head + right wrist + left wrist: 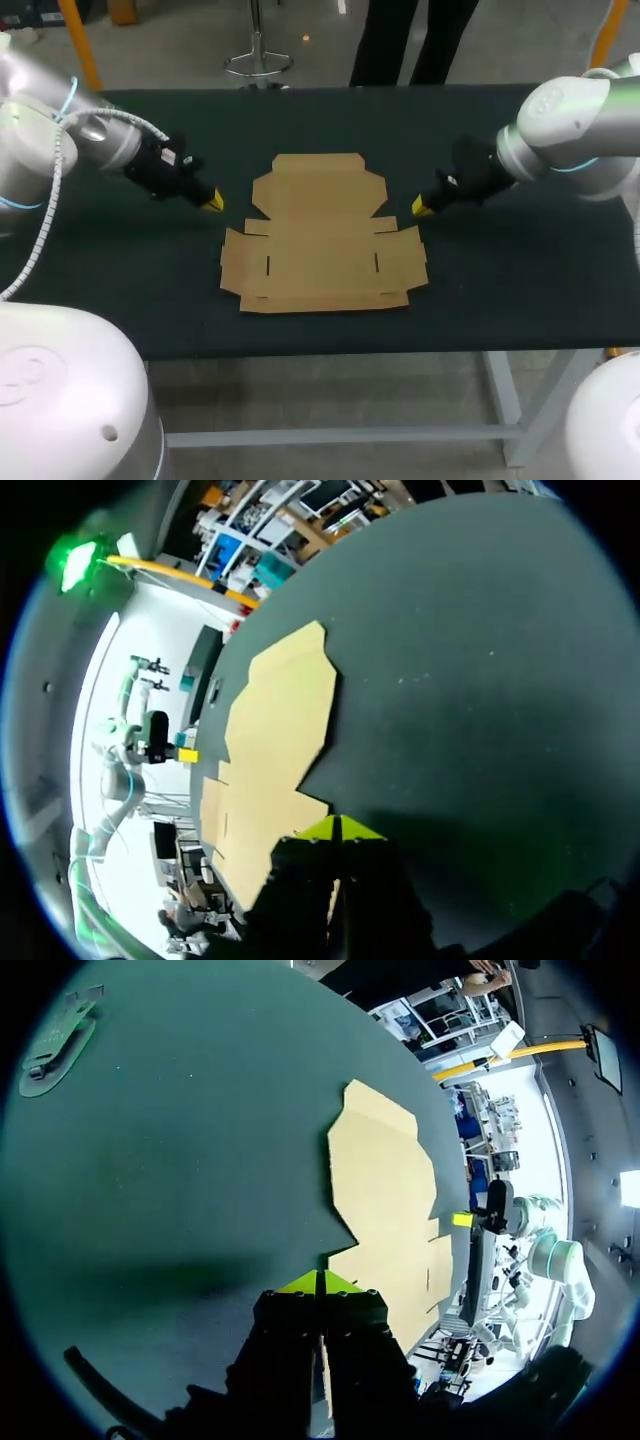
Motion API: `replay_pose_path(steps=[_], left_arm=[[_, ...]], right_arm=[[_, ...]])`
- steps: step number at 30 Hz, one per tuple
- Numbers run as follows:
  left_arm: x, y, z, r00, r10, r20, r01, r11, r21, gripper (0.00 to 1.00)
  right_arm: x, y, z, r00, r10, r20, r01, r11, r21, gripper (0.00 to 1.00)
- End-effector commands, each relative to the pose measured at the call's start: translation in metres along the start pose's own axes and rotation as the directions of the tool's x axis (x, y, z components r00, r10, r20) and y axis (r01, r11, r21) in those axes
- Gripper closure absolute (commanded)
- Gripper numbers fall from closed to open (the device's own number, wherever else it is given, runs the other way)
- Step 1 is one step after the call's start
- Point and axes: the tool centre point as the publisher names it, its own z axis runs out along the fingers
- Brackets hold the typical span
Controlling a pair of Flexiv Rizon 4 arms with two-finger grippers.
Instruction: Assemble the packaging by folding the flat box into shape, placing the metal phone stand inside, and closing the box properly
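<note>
Left gripper (pixel 212 202) has its two yellow tips pressed together with nothing between them. It hangs over the table just off the left side of the flat box (pixel 322 235). The right gripper (pixel 421 207) mirrors it off the box's right side, its tips likewise pinched together and empty. Neither touches the cardboard. Whether the tips rest on the surface cannot be told.

The flat box, tan cardboard, lies unfolded in the middle of the table (pixel 520 300). Its narrower panel points toward the far edge, and the wider part with two short slots points toward the near edge.

The left wrist view shows something the head view does not. A flat, dark piece that looks like the phone stand (pixel 58 1040) lies toward the table's far left corner, well apart from the box. In the head view the left arm (pixel 60 140) covers that corner. Each wrist view shows its own tips joined with only a thin seam between them, and the other arm's yellow tip beyond the cardboard.

A dark green, faintly speckled cloth covers the table.
</note>
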Motion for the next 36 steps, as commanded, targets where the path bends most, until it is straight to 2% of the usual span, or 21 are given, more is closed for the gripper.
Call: replay_pose_path(steps=[1, 6, 13, 17, 25, 36], left_arm=[[-0.009, 0.000, 0.009, 1.000, -0.002, -0.031, 0.002, 1.000, -0.009, 1.00], [-0.012, 0.002, 0.015, 0.998, -0.005, -0.058, 0.005, 1.000, -0.011, 1.00], [-0.012, 0.006, 0.031, 0.999, 0.023, -0.033, -0.022, 0.999, 0.027, 1.00], [-0.013, 0.005, 0.035, 0.997, 0.061, -0.054, -0.059, 0.997, 0.048, 1.00], [-0.015, 0.003, 0.039, 0.994, 0.081, -0.077, -0.075, 0.995, 0.071, 1.00], [-0.013, -0.001, 0.045, 0.990, 0.112, -0.087, -0.107, 0.992, 0.061, 1.00]], right_arm=[[-0.006, 0.000, 0.008, 0.999, -0.001, -0.041, 0.001, 1.000, 0.002, 1.00], [-0.006, 0.000, 0.012, 0.999, 0.001, -0.051, -0.001, 1.000, 0.004, 1.00], [-0.006, -0.001, 0.016, 0.998, 0.002, -0.064, -0.002, 1.000, -0.002, 1.00], [-0.005, 0.000, 0.018, 0.998, 0.001, -0.069, -0.001, 1.000, -0.001, 1.00], [-0.003, -0.001, 0.020, 0.997, -0.003, -0.076, 0.003, 1.000, -0.003, 1.00], [-0.003, -0.004, 0.021, 0.997, 0.022, -0.076, -0.022, 1.000, -0.003, 1.00]])
